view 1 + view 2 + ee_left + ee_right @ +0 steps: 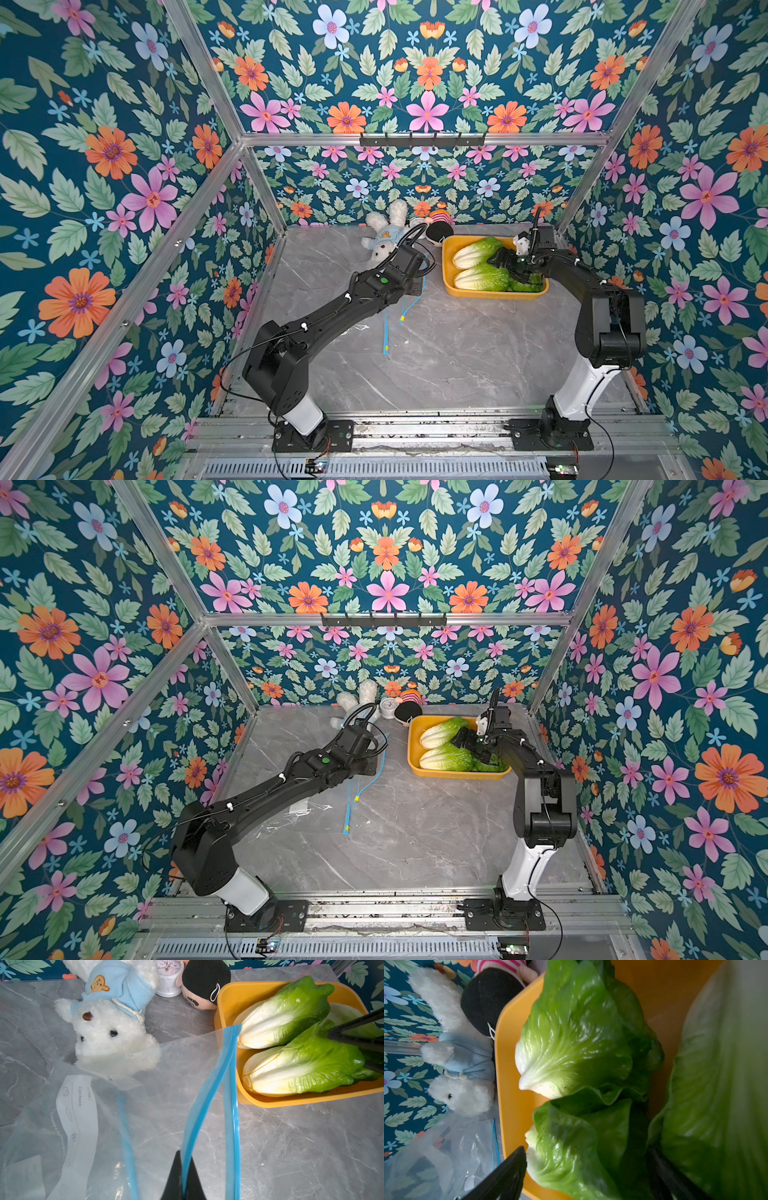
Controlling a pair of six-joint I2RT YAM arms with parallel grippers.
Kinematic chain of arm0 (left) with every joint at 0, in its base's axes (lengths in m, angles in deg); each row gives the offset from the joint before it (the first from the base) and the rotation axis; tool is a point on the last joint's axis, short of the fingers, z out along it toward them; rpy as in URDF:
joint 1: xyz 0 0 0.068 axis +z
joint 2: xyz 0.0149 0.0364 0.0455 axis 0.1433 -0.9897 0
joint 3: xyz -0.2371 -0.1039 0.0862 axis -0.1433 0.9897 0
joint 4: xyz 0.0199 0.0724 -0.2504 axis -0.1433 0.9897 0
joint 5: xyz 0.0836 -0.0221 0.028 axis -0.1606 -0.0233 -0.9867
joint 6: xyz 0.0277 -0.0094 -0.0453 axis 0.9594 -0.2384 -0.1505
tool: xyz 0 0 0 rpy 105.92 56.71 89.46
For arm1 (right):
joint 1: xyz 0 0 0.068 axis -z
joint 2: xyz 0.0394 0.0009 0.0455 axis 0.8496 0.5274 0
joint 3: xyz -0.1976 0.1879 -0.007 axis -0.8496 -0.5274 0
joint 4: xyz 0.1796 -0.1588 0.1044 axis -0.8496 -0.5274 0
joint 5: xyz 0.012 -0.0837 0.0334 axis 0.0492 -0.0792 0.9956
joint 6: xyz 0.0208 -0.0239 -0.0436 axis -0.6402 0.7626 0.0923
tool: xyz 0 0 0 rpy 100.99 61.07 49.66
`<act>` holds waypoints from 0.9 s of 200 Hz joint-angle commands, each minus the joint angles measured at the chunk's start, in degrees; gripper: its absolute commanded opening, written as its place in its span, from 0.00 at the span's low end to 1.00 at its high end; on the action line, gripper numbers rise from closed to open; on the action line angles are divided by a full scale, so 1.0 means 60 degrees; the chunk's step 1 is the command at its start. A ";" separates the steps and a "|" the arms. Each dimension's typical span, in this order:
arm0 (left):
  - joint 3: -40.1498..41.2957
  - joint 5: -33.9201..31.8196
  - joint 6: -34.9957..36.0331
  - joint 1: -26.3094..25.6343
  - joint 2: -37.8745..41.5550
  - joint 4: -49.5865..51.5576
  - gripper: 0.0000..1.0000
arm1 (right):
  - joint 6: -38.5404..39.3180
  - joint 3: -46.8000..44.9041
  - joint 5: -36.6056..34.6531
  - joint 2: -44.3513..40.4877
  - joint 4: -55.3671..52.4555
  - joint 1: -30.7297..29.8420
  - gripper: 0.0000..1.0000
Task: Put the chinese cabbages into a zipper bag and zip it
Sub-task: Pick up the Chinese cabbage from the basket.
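1. Chinese cabbages, three glossy oblong heads with white ribbed bases and crinkled green leaves. All lie in the tray at far right; none is bagged. The far head and near head lie side by side, and the third head is at the tray's right end.
2. Right gripper, black parallel fingers. The jaws stand wide apart, straddling the near head and holding nothing. Risk: closing on slick leaf lets the head slip or pivot. A finger may also catch the third head, just beside.
3. Yellow plastic tray, shallow. Risk: it shifts if a head drags against its wall.
4. Zipper bag, clear film with a blue zip strip. It lies left of the tray with one lip raised.
5. Left gripper. The jaws are clamped together on that strip. Risk: the mouth is narrow, so an incoming head may strike the strip, fold the film or tug it free.
6. Grey marble-pattern table top, smooth. Risk: the bag skids when pushed.
7. White plush dog in light blue, just beside the bag's far edge. Risk: it crowds the raised lip.
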 commanded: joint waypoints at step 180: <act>0.0144 0.0039 -0.0107 0.0000 0.0167 -0.0430 0.00 | 0.0210 -0.1012 0.2228 -0.0297 0.1132 -0.0210 0.19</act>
